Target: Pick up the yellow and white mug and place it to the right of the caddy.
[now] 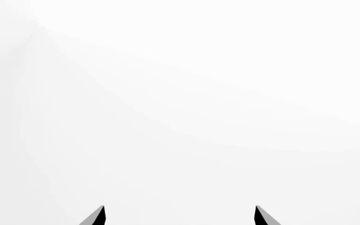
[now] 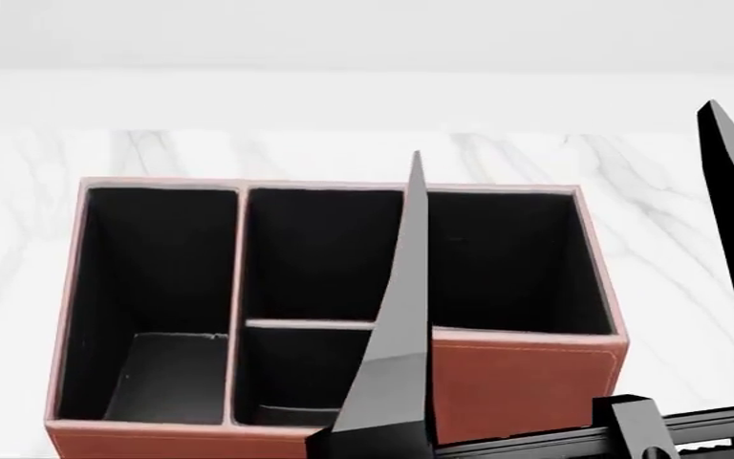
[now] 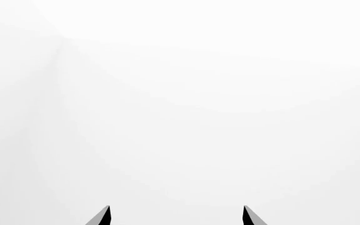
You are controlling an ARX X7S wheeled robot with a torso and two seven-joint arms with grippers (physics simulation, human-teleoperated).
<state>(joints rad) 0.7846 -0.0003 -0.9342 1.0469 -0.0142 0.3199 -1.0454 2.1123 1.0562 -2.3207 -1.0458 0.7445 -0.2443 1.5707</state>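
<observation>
Caddy (image 2: 520, 382) lies lengthwise across marble table (image 2: 673, 191), openings upward.

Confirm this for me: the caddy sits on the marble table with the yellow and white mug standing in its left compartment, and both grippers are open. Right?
Not quite. The caddy is on the marble table and both grippers are open, but the head view shows its left compartment empty, like the others. No mug appears in any view. The left gripper and right gripper each show spread fingertips with nothing between them.

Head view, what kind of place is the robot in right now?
Probably a desk or counter in a plain simulated room: a white marble-veined tabletop, a reddish-brown caddy with black-lined compartments, and a bare white wall behind.
</observation>
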